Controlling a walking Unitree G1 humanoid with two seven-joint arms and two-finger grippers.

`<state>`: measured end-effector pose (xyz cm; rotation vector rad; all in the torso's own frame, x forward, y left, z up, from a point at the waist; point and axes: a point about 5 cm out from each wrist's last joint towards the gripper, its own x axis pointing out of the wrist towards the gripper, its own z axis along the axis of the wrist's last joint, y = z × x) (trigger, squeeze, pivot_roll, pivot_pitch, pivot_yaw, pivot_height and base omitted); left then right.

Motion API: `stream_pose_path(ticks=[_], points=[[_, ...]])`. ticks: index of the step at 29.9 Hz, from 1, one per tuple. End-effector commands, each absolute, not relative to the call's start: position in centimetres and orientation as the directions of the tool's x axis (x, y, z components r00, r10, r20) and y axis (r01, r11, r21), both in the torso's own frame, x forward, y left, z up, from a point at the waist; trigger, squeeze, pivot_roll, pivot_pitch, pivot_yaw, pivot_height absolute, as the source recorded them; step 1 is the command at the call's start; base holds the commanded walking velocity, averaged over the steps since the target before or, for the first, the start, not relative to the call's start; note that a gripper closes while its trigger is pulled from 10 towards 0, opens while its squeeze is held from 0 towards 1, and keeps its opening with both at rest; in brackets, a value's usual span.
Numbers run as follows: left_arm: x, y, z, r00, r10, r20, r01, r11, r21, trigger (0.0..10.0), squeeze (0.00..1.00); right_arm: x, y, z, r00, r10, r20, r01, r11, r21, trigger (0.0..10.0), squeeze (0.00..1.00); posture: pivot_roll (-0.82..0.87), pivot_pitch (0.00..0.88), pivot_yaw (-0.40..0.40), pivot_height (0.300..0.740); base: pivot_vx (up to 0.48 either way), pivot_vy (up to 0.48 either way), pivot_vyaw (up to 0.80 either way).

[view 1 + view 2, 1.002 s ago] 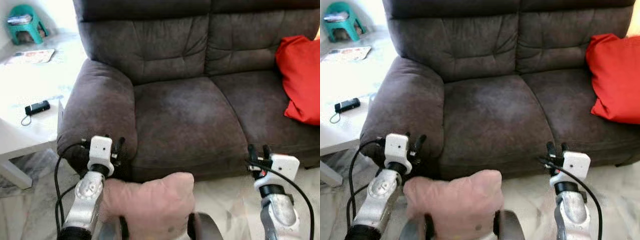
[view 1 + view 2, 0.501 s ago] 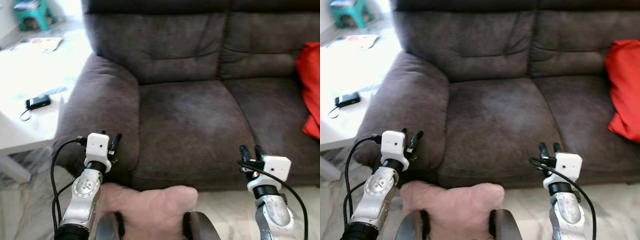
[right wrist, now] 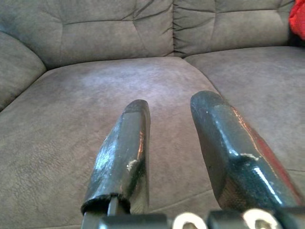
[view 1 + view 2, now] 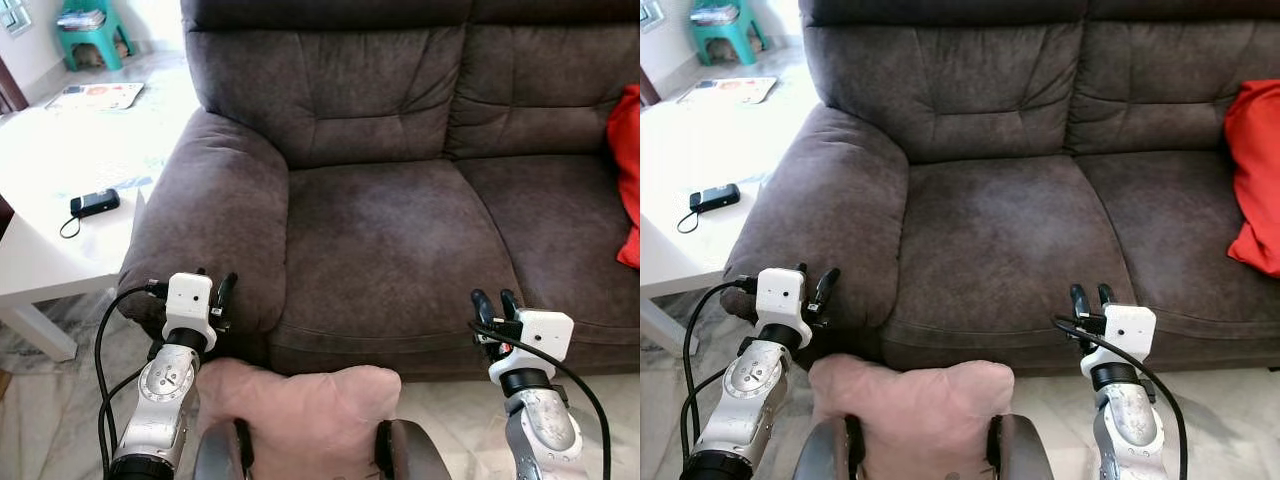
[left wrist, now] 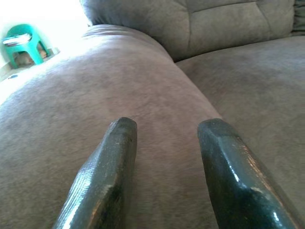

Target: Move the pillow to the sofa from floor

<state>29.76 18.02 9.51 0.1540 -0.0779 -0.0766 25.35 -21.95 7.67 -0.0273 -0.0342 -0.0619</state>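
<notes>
pillow (image 4: 300, 415): pink, low and near, at the sofa's (image 4: 400, 250) front edge, long axis left to right.
left hand (image 4: 215, 297): open, empty, at the armrest, beyond the pillow's left end, the nearer one.
right hand (image 4: 493, 306): open, empty, well right of it.
wrist views: seat cushion and armrest ahead; what carries the pillow is probably hidden.

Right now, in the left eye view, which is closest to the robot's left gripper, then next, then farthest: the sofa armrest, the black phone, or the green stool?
From the left gripper:
1. Sofa armrest, right at the fingers.
2. Black phone, on the white table to the robot's left.
3. Green stool, far back in the left corner.
</notes>
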Motion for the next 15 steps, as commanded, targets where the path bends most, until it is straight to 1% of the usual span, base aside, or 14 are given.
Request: stream_pose_path(ticks=[1,9,15], points=[[29.68,18.1,9.58,0.993,-0.082,0.08,0.069,0.986,0.153,10.0,0.0,25.29,-22.1,7.73,0.997,-0.066,0.036,0.067,0.998,-0.023,10.0,0.0,-0.05,0.04,0.011,0.562,-0.259,0.0,0.0],[29.69,18.11,9.61,0.993,-0.082,0.083,0.07,0.987,0.148,10.0,0.0,25.3,-22.06,7.7,0.997,-0.066,0.035,0.066,0.998,-0.023,10.0,0.0,-0.05,0.042,0.012,0.562,-0.283,0.0,0.0],[29.67,18.12,9.65,0.993,-0.081,0.085,0.068,0.987,0.146,10.0,0.0,25.26,-22.08,7.69,0.997,-0.066,0.034,0.067,0.998,-0.022,10.0,0.0,-0.05,0.043,0.012,0.562,-0.36,0.0,0.0]])
